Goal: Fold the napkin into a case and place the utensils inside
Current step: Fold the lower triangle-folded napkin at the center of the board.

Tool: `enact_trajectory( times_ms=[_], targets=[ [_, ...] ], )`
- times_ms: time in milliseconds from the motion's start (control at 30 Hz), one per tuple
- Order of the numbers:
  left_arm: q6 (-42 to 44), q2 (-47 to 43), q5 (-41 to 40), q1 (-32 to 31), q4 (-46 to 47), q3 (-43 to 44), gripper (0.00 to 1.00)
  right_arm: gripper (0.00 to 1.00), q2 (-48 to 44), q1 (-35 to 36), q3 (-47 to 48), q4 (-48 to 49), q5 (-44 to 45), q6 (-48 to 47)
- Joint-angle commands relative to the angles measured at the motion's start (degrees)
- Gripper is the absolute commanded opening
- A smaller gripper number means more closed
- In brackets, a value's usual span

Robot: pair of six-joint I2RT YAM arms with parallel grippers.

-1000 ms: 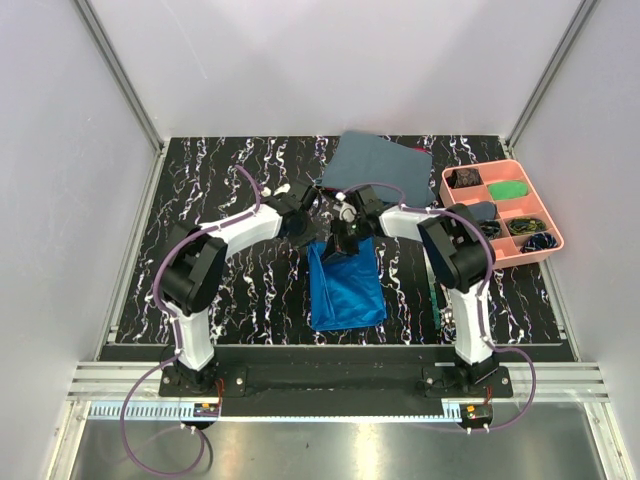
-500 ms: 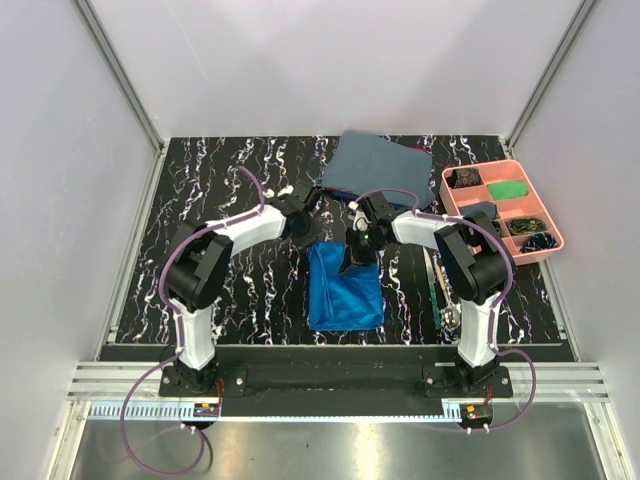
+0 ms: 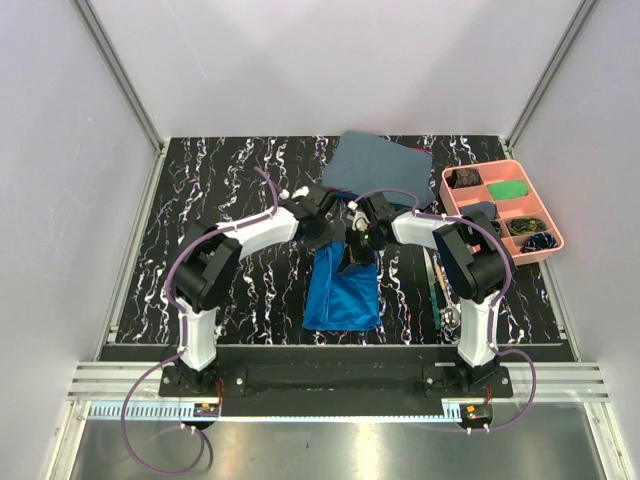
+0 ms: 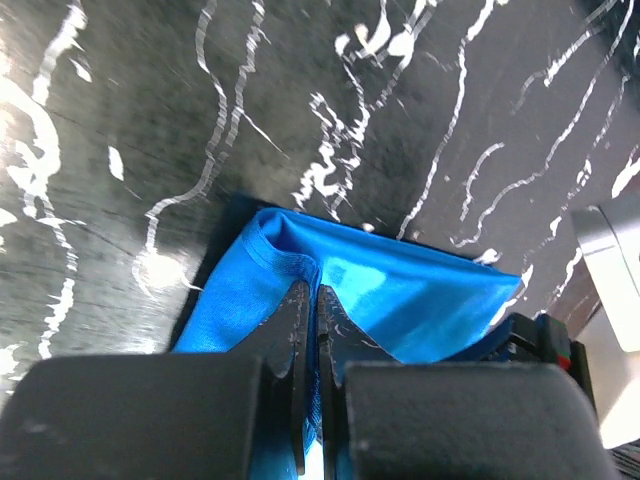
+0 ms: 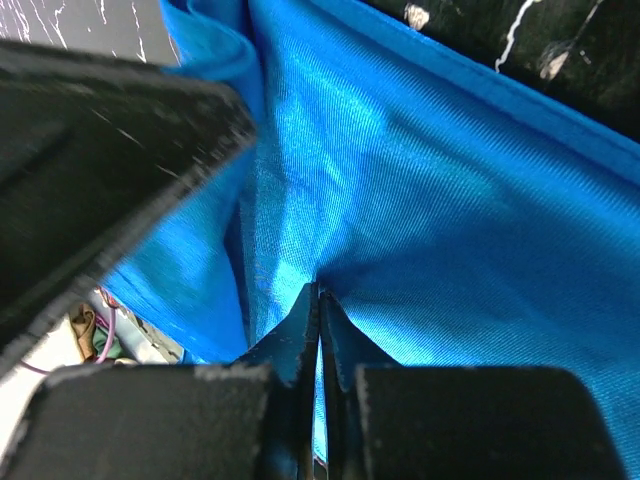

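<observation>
Left gripper pinches tight on the far edge of the napkin and right gripper, shut, presses on the cloth inside that edge, near the middle of the surface.

Top view: bright, flat, diffuse light from overhead. White walls are nearly blown out, with only soft shadows under the arms. Glare strip on the metal rail at the near edge. Corner posts bow slightly: mild wide-angle distortion. Left wrist: table smeared and soft, left gripper body out of focus. Right wrist: napkin weave sharp, sheen highlights mid-frame, right gripper housing dark and blurred up close.
</observation>
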Motion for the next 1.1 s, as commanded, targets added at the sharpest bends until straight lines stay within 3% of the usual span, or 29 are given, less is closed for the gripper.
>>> enact_trajectory(
  times_ms=[0,567,933,1067],
  targets=[
    [-2.35,1.57,-1.21,-0.56,0.83,2.97,0.00,0.02,1.94,-0.01,-1.28,0.38,3.85,-2.20],
    [-4.98,4.65,-4.90,-0.39,0.13,4.73,0.00,0.07,-3.69,-0.01,-1.54,-3.31,4.72,-2.72],
    [-5.60,4.30,-5.78,-0.30,0.22,4.20,0.00,0.38,-10.54,-0.01,-1.72,-8.06,4.39,-5.18],
    [-5.33,4.30,-5.69,-0.30,0.31,4.29,0.00,0.43,-9.84,-0.10,-1.72,-7.19,2.89,-5.45]
  ],
)
